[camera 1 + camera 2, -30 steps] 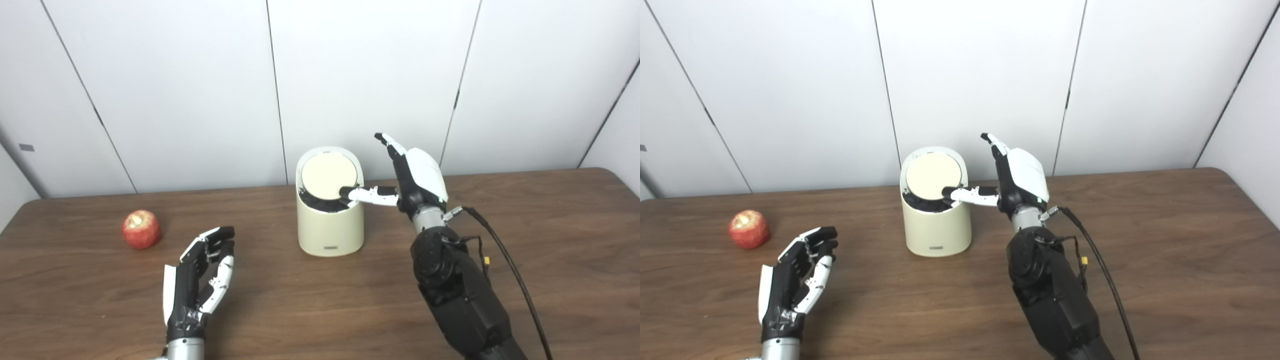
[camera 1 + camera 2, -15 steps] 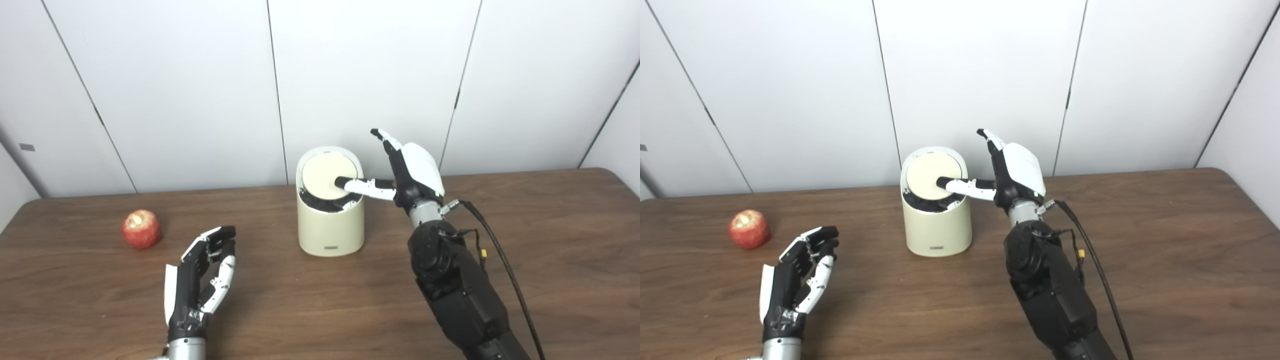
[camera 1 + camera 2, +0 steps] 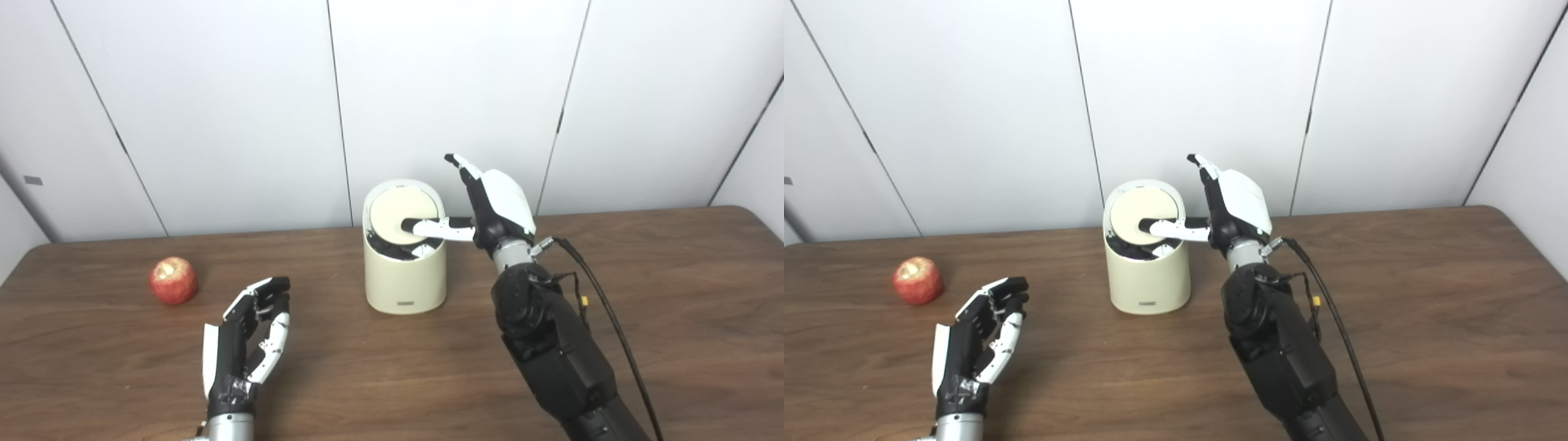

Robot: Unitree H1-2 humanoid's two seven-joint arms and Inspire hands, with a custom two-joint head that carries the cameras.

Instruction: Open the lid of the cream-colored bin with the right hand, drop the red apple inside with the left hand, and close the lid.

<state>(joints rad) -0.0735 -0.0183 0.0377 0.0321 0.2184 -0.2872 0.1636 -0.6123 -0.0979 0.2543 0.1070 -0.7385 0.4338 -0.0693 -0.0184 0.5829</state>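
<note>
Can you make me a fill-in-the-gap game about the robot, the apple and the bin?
1. The red apple lies on the ____, held by no hand.
2. The lid of the bin is touched by the ____ hand.
3. The left hand holds ____.
4. The apple lies to the ____ of the bin in the picture.

Missing words: table; right; nothing; left

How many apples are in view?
1. The apple lies on the table at far left, beyond the left hand. The bin is shut; more could be hidden there.
</note>
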